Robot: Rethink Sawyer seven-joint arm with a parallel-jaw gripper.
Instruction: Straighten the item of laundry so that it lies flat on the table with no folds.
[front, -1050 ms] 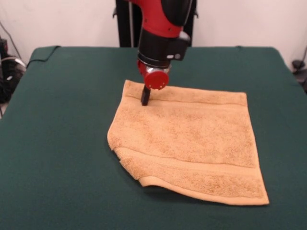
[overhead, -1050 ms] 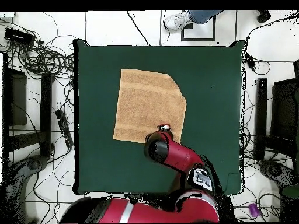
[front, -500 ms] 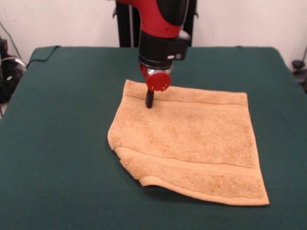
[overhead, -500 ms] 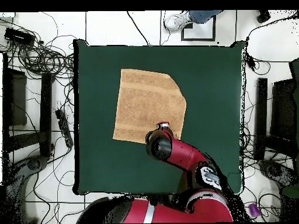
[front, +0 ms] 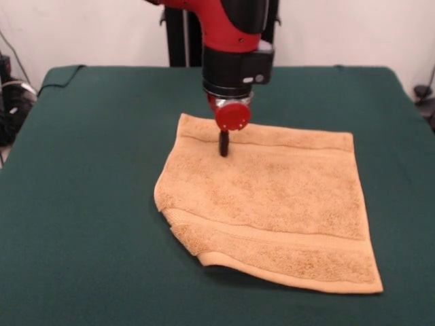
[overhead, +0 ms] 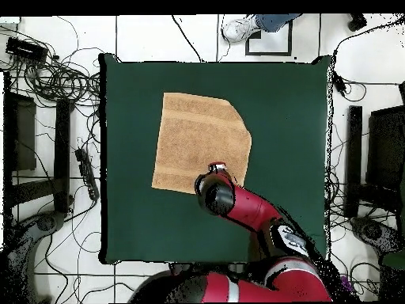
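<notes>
From my remote station I take the towel (front: 268, 207) as my landmark; it lies on the green table (front: 81, 204), about in the middle of it in the front view and a little toward the right side. Starting at the left of the towel, its near-left corner does not look square: the edge there is cut diagonally and a layer seems tucked under, with a raised lip and a shadow below it at the near edge. In the overhead view (overhead: 202, 141) the same corner appears as a slanted cut at the upper right of the towel. Moving right, a woven border band runs along the far edge of the towel and another one along the near edge. The gripper (front: 223, 144) stands over the far-left part of the towel, just on the near side of the far band, and its dark tip seems to touch the cloth. I see only one narrow dark piece below the red disc, so I cannot tell if the pincer is apart or together. The right half of the towel looks flat, with its right corners lying smooth on the table. At the top edge of the overhead view, beyond the table, a person's shoe (overhead: 236, 30) is on the floor.
</notes>
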